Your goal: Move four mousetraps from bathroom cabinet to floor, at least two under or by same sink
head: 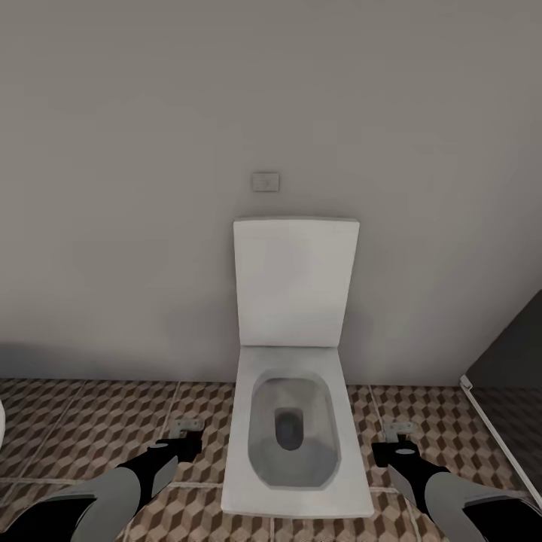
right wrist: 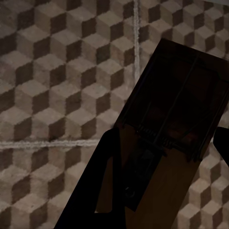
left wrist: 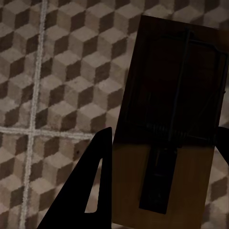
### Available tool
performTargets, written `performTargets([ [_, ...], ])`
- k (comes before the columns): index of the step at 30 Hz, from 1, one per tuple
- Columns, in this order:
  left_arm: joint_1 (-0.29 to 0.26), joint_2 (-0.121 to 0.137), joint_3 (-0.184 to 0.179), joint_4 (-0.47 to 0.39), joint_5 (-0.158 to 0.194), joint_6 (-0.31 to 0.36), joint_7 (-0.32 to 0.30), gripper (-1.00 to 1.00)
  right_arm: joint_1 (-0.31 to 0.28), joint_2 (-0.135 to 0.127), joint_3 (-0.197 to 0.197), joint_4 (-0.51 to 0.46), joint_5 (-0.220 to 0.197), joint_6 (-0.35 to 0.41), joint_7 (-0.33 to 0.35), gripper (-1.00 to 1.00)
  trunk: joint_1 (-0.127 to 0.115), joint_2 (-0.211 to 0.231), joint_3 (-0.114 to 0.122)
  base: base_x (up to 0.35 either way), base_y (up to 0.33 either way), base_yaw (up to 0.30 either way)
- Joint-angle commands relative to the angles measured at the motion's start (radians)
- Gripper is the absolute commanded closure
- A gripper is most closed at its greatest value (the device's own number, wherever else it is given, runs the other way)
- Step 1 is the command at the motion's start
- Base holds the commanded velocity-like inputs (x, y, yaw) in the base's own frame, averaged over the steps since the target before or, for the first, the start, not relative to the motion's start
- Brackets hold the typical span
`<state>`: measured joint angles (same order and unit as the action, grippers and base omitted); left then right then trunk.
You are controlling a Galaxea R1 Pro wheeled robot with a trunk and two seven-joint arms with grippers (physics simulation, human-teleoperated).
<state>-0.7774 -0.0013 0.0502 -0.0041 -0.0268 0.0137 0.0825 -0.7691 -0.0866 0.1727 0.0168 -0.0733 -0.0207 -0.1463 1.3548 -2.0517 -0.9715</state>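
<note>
Left wrist view: my left gripper (left wrist: 162, 143) pinches a mousetrap (left wrist: 167, 119), my right gripper (right wrist: 167, 143) another mousetrap (right wrist: 176, 109); light, stiff boards, best held by their long edges, clear of the wire

You are in a bathroom. Directly ahead, a white square-bowled toilet (head: 295, 436) stands against a plain grey wall (head: 150, 150), its lid raised upright against that wall. A small flush plate (head: 265, 181) is mounted on the wall above the lid. The bathroom floor (head: 90, 429) is laid with large tiles printed in a brown, beige and white cube pattern, separated by pale grout lines.
</note>
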Motion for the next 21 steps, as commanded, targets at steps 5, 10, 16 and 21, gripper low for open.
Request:
performTargets([
  [5,0.0,0.0,0.005,0.0,-0.005,0.002,0.005,1.0,-0.001,-0.001,0.008,0.002,-0.008,-0.002,0.0,1.0,0.0,0.0,-0.009,0.0,0.0,0.0],
  [10,0.0,0.001,0.005,0.0,-0.005,0.002,0.005,1.0,-0.001,-0.001,0.008,0.002,-0.008,-0.002,0.0,1.0,0.0,0.0,-0.017,0.0,0.0,0.0],
  [16,0.0,0.002,0.005,0.0,-0.005,0.002,0.005,1.0,-0.001,-0.001,0.008,0.002,-0.008,-0.002,0.0,1.0,0.0,0.0,-0.027,0.0,0.0,0.0],
  [21,0.0,0.002,0.005,0.0,-0.005,0.002,0.005,1.0,-0.001,-0.001,0.008,0.002,-0.007,-0.002,0.001,1.0,0.0,0.0,-0.035,0.0,0.0,0.0],
])
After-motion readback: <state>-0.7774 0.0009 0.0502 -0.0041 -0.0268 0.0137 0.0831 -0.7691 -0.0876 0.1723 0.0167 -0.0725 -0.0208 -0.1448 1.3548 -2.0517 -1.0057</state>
